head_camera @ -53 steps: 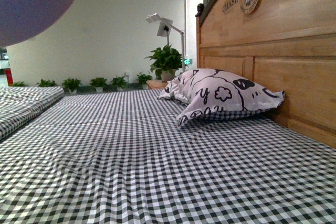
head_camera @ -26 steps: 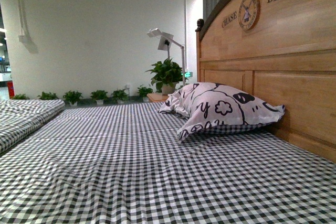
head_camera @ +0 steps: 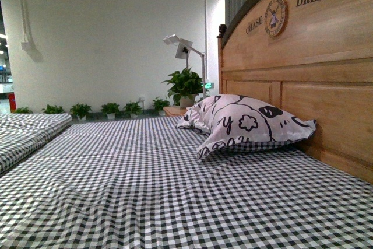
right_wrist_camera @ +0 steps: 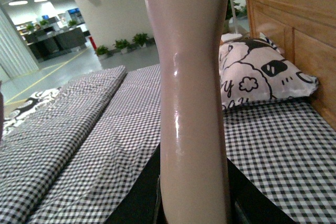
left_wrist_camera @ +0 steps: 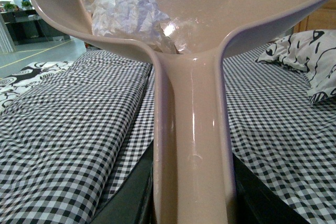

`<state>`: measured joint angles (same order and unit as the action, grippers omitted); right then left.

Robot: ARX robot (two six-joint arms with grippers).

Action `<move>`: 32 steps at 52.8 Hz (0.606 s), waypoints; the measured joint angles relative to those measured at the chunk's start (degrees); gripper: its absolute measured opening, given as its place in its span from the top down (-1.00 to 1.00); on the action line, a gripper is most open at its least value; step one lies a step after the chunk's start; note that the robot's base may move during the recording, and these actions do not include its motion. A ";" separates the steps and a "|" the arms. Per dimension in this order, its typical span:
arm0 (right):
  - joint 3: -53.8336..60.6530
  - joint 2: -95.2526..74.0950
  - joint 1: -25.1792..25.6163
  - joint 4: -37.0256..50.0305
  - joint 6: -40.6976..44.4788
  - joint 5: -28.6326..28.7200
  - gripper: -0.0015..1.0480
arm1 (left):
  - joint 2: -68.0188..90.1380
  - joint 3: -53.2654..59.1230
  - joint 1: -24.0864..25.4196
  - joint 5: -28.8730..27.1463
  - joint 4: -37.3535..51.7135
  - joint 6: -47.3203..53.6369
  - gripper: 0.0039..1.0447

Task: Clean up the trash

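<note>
In the left wrist view my left gripper (left_wrist_camera: 191,203) is shut on the pale pink dustpan handle (left_wrist_camera: 191,145). The dustpan's pan (left_wrist_camera: 226,3) is held up above the checked bed. The trash (left_wrist_camera: 126,9), a crumpled wad of white paper, lies inside the pan near the handle's root. In the right wrist view my right gripper (right_wrist_camera: 194,198) is shut on the pale pink brush handle (right_wrist_camera: 191,93), which stands upright; the bristles are out of view. Neither gripper, dustpan nor brush shows in the front view.
A black-and-white checked sheet (head_camera: 163,185) covers the bed. A white pillow with black drawings (head_camera: 245,121) leans by the wooden headboard (head_camera: 303,74) on the right. A folded checked quilt (head_camera: 23,132) lies left. Potted plants (head_camera: 183,83) and a lamp (head_camera: 183,45) stand behind.
Earlier the dustpan's pan showed at the front view's upper left; it has left that view. The front camera's view has shifted slightly.
</note>
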<state>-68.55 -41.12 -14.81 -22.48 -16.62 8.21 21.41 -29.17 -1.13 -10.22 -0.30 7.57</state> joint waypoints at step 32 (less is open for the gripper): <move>0.92 0.85 -0.02 -0.13 0.98 -1.81 0.64 | 0.00 0.00 0.00 -0.09 0.00 -0.04 0.49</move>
<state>-67.64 -40.27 -14.83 -22.61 -15.64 6.39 21.41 -29.17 -1.13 -10.31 -0.30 7.53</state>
